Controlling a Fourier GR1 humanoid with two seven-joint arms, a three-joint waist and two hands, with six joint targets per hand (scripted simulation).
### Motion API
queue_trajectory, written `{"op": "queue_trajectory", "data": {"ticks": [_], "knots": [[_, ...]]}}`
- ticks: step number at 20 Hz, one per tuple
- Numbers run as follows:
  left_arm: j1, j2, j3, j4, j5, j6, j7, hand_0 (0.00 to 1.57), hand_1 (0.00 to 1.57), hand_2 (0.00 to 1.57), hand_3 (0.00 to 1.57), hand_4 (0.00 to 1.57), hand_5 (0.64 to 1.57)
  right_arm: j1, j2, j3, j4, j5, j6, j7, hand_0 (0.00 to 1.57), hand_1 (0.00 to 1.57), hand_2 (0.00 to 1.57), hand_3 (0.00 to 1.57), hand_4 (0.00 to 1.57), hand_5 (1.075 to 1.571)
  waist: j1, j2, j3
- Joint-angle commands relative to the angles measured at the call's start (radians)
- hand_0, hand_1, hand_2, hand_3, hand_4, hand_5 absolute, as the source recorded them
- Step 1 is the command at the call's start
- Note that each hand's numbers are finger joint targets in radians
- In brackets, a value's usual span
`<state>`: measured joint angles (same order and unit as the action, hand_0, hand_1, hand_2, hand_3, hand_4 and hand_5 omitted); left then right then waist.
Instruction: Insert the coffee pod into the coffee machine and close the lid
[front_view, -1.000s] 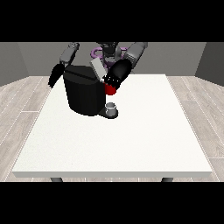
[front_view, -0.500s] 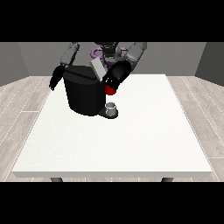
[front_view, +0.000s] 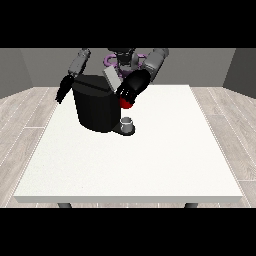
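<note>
Tabletop is white and wide, and the black coffee machine stands on its far part, toward the view's left, close to the robot. At the foot of the machine, on its small base, a grey thing stands upright like a little cup; I cannot tell if this is the coffee pod. The hand at the view's right is black and is held over the upper right corner of the machine, and just under it a red thing at the machine shows. If the fingers of this hand are apart or together I cannot tell, because the hand looks as one dark mass. Above the machine a light grey flap stands tilted up, beside this hand. The hand at the view's left hangs just beside the left side of the machine, with fingers pointing down and rather straight, holding nothing.
</note>
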<state>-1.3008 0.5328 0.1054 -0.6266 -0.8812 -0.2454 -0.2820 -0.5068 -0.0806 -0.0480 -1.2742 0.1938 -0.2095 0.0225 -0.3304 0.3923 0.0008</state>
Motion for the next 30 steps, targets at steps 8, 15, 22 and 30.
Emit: {"op": "queue_trajectory", "data": {"ticks": [8, 15, 22, 30], "knots": [[0.006, 0.003, -0.019, 0.01, -0.045, 0.05, -0.027, 0.0, 0.0, 0.57, 0.47, 0.0, 1.571, -0.041, 0.015, 0.0, 0.008, 0.017, -0.031, 0.03, 0.0, 0.0, 0.0, 0.0, 0.17, 1.571, 0.039, 0.001, -0.0005], [0.017, -0.049, -0.032, 0.007, -0.058, 0.029, 0.039, 0.0, 0.0, 0.33, 0.23, 0.0, 1.571, 0.016, 0.024, -0.016, 0.054, -0.016, -0.009, -0.017, 0.0, 0.0, 0.0, 0.0, 0.0, 1.571, 0.051, -0.07, 0.0002], [0.17, -0.126, -0.022, 0.015, -0.017, 0.003, 0.034, 0.0, 0.0, 0.0, 0.0, 0.0, 1.571, 0.143, 0.026, -0.012, 0.071, -0.011, -0.009, -0.003, 0.0, 0.0, 0.0, 0.0, 0.0, 1.571, 0.145, -0.246, -0.0005], [0.374, -0.337, 0.185, -0.003, 0.269, 0.017, -0.043, 0.0, 0.0, 0.0, 0.0, 0.37, 1.571, 0.32, 0.008, -0.044, 0.091, -0.057, 0.032, -0.085, 0.0, 0.0, 0.0, 0.0, 0.0, 1.571, 0.26, -0.452, -0.0025]]}}
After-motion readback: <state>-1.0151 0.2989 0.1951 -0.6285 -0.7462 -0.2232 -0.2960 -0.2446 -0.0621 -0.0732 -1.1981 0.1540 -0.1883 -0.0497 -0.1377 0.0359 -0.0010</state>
